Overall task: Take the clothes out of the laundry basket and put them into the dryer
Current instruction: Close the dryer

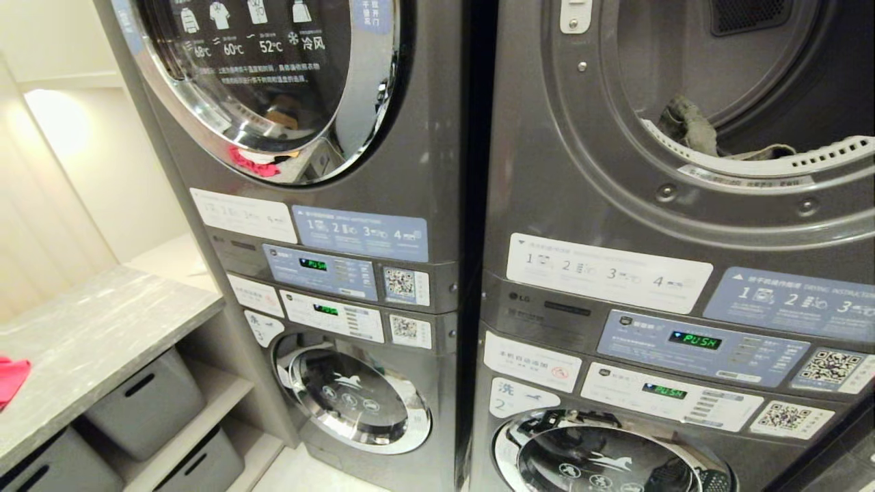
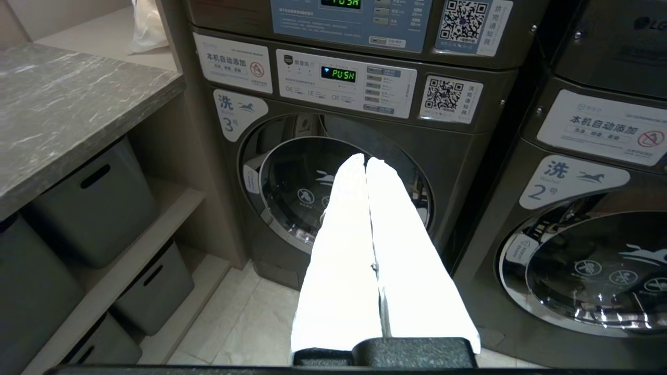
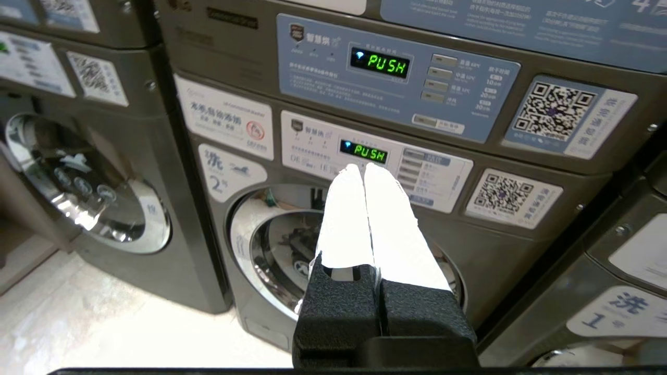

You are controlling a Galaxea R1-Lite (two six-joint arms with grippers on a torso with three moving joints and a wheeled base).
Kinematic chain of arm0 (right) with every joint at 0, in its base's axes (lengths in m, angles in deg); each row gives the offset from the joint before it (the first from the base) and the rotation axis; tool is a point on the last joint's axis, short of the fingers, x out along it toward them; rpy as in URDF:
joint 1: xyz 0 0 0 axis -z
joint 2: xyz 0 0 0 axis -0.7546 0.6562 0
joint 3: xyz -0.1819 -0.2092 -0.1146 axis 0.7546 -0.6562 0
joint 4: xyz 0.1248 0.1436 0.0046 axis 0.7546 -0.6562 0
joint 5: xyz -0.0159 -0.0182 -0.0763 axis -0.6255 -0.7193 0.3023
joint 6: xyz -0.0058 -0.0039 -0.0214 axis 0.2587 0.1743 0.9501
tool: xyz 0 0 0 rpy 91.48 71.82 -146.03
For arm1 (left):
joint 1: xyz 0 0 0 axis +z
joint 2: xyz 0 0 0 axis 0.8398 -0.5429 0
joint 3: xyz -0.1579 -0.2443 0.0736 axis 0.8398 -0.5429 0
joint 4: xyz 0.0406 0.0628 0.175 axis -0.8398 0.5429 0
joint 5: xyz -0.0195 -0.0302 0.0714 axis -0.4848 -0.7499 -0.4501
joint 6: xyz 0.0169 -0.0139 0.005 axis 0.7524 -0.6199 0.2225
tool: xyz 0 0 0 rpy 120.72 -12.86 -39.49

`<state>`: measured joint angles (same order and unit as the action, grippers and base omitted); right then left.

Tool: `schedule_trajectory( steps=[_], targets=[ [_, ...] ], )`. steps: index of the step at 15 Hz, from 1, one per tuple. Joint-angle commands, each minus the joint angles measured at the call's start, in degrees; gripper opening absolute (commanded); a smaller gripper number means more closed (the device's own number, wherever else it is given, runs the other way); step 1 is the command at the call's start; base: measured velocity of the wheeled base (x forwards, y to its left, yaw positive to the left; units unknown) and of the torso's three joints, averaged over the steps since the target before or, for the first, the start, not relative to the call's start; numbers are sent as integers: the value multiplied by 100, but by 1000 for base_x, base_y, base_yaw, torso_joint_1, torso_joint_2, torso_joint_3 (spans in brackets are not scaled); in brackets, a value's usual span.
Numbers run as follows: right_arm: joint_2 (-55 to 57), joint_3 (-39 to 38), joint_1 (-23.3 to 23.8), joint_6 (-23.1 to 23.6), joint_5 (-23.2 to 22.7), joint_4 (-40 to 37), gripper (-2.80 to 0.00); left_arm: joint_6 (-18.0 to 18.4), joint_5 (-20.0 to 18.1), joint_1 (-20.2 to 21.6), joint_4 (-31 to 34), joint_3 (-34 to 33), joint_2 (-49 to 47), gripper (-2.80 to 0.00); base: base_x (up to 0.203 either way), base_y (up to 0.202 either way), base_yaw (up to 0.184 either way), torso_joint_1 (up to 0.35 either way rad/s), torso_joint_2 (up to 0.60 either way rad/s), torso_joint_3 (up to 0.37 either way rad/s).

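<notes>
The right-hand upper dryer (image 1: pixel 683 198) stands with its round opening uncovered, and a grey-green garment (image 1: pixel 687 124) lies at the front of its drum. A red cloth (image 1: pixel 10 379) shows at the left edge, on the counter. The laundry basket is out of view. Neither arm appears in the head view. My left gripper (image 2: pixel 365 159) is shut and empty, held low in front of washer no. 3 (image 2: pixel 292 192). My right gripper (image 3: pixel 363 166) is shut and empty too, pointing at washer no. 2 (image 3: pixel 271 245) just below its control panel.
A second stacked unit (image 1: pixel 307 260) on the left has its upper glass door closed. To the left is a grey marble counter (image 1: pixel 102 328) with grey storage bins (image 1: pixel 147 403) on shelves beneath. Pale tiled floor (image 2: pixel 245 317) lies before the machines.
</notes>
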<state>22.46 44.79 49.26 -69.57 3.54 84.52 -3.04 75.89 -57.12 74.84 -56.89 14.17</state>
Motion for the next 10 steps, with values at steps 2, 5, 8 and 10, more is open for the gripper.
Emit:
schedule_trajectory(
  steps=[2,5,8,10],
  targets=[
    [3,-24,0,116,-13,37,-280,-9,3,0,-35,-9,2,-280,-191,0,2,5,2,7],
    [9,-33,0,107,-13,55,-280,-9,3,0,-35,-9,2,-280,-47,0,1,-1,-1,1],
    [9,-33,0,81,-13,63,-280,-9,3,0,-35,-9,-6,-280,0,0,0,12,3,-2],
    [9,-33,0,81,-5,63,-280,-9,3,0,-35,-9,2,-280,2,8,-103,-2,5,-1]
  ],
)
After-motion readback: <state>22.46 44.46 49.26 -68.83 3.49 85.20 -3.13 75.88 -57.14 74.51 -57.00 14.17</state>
